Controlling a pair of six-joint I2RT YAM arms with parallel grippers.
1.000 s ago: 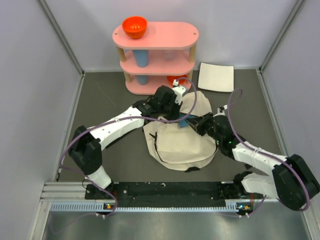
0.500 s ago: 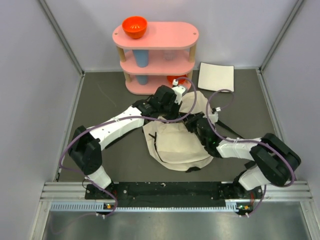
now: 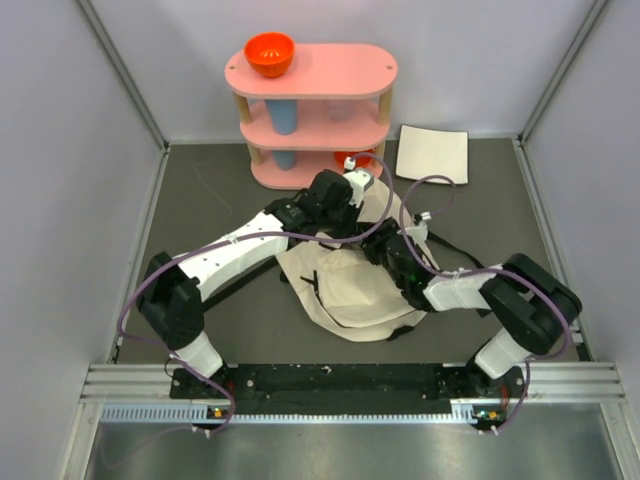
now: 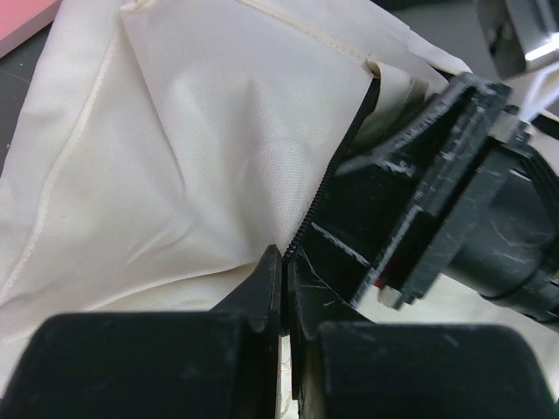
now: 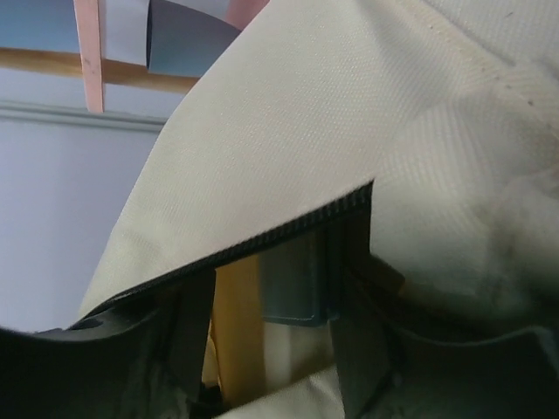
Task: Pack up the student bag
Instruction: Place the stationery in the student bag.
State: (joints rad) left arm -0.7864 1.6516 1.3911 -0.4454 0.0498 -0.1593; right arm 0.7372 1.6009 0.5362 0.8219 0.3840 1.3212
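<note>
Reaching into the opened bag: the right arm is now sunk in its mouth.
The student bag [image 3: 345,290] is laid on the dark table [image 3: 200,200], just in front of the pink shelf [image 3: 310,110]. Its zip edge is clamped and held up by the left gripper [image 4: 284,297], fingers pressed together. Since a second ago the right gripper [image 5: 271,340] has been carried from the bag's right edge into the opening, and its fingers are now parted beside a blue-grey item [image 5: 293,284]. A release inside is judged likely. No brand, label or writing can be read.
</note>
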